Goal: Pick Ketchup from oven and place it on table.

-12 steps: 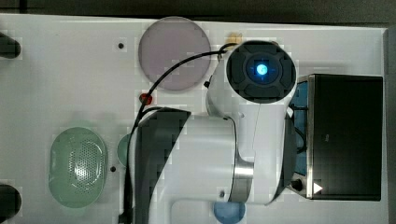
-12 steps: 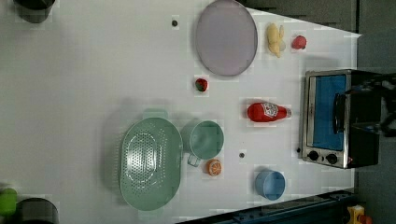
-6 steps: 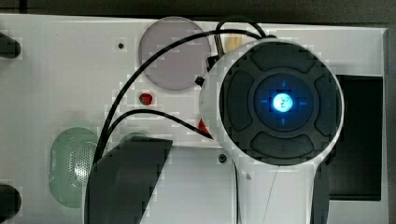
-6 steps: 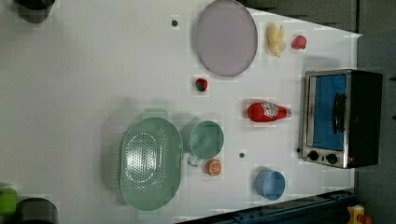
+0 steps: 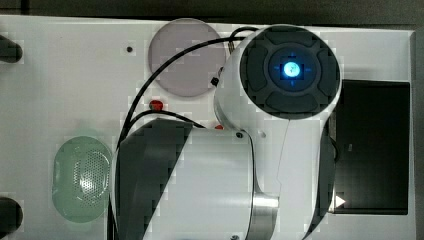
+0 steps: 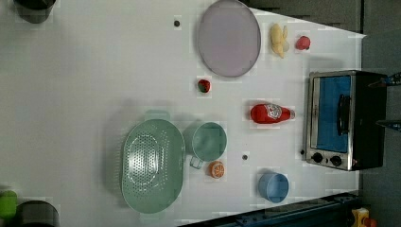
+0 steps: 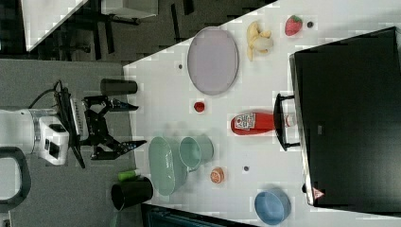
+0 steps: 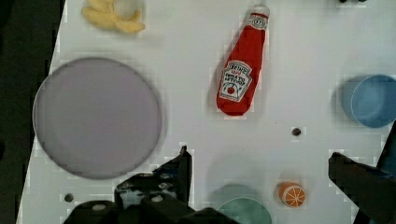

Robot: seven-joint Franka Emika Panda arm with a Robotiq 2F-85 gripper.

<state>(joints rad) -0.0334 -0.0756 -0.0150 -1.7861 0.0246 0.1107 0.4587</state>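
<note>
1. The Ketchup point(image 6: 271, 114) is seen lying on its side on the table point(image 6: 94, 71), just in front of the closed oven point(image 6: 344, 120), cap toward the door.
2. The gripper point(image 7: 124, 126) is held well above the table, its fingers spread wide apart, nothing between them.
3. A purple plate point(image 6: 229, 38) is seen beside the bottle.

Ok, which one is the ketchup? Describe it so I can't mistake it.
Find the black oven at the left view's right. On the white table just before its glass door lies the ketchup, cap toward the oven. It is the sole long red bottle; the other red items are small round fruits.
</note>
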